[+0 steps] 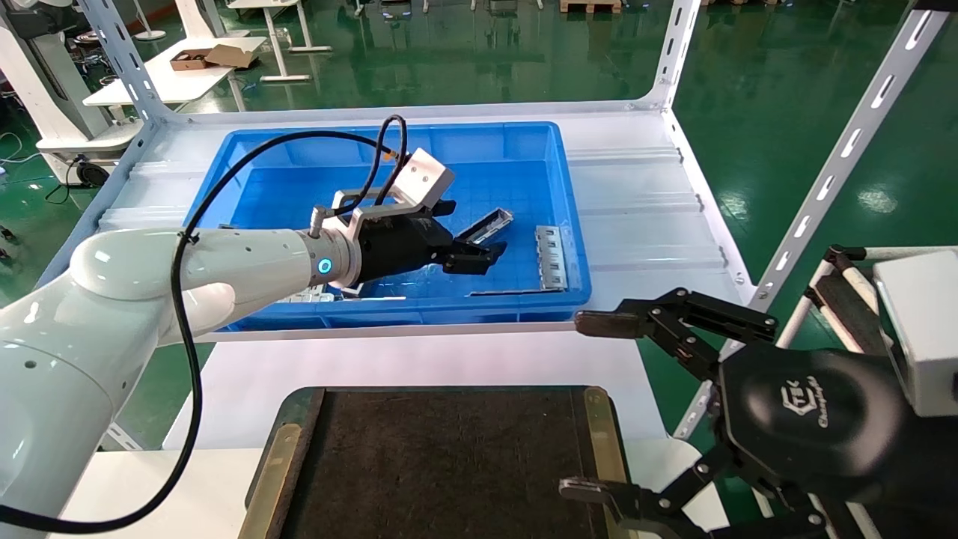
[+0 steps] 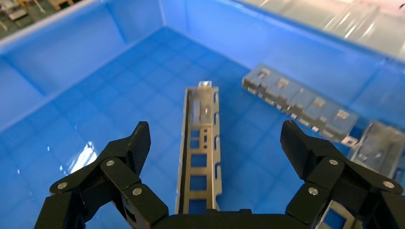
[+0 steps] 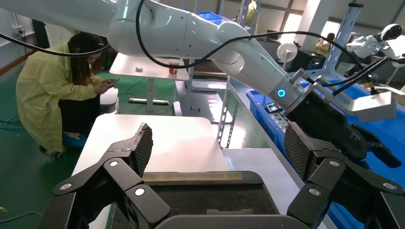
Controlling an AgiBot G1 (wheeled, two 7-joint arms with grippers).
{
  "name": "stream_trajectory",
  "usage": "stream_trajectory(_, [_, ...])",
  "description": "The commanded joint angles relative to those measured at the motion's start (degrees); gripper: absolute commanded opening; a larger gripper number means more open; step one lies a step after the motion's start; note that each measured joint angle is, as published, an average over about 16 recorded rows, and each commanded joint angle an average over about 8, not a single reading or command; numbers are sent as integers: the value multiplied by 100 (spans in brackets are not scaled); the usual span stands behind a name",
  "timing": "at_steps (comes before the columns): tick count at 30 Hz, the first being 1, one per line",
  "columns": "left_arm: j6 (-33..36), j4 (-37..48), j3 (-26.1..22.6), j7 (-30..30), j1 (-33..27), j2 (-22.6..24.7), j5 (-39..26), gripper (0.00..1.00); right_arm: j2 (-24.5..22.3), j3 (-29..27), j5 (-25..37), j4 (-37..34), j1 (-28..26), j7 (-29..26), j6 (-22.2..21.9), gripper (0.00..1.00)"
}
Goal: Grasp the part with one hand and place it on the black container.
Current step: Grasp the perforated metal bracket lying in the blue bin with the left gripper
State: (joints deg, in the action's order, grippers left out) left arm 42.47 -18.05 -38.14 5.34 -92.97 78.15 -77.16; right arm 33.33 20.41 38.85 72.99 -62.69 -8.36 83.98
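The part [image 1: 486, 224], a long silver-grey metal channel with tabs along its edges, lies on the floor of the blue bin. In the left wrist view the part [image 2: 200, 138] runs lengthwise between my open left jaws. My left gripper [image 1: 471, 232] [image 2: 215, 131] hovers just over its near end without touching it. The black container [image 1: 449, 464], a flat dark felt tray with brass side strips, sits on the white table in front of the bin; it also shows in the right wrist view [image 3: 205, 195]. My right gripper [image 1: 584, 406] [image 3: 218, 136] is open and empty over the tray's right edge.
The deep blue bin [image 1: 389, 318] stands on a white shelf with slotted uprights [image 1: 846, 150]. In the bin, a ladder-like bar with square holes [image 1: 550, 258] [image 2: 298, 102] lies right of the part. Flat slotted plates [image 1: 307, 297] lie at the near left. A person [image 3: 62, 90] crouches beyond the table.
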Motion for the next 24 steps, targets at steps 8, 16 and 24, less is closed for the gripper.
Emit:
stream_trajectory(8, [-418,-95,-438,359,101,4,198,0,0,1,-1,0,0,0,0,0])
stream_trajectory(16, [-591,-163,-767,525,133,-9,408,0,-1,1,-1,0,0,1,-1,0])
stream_trajectory(24, [-705,-126,-1026,589,162,-13,619,0,-1,2,-1,0,-1,1,-1,0])
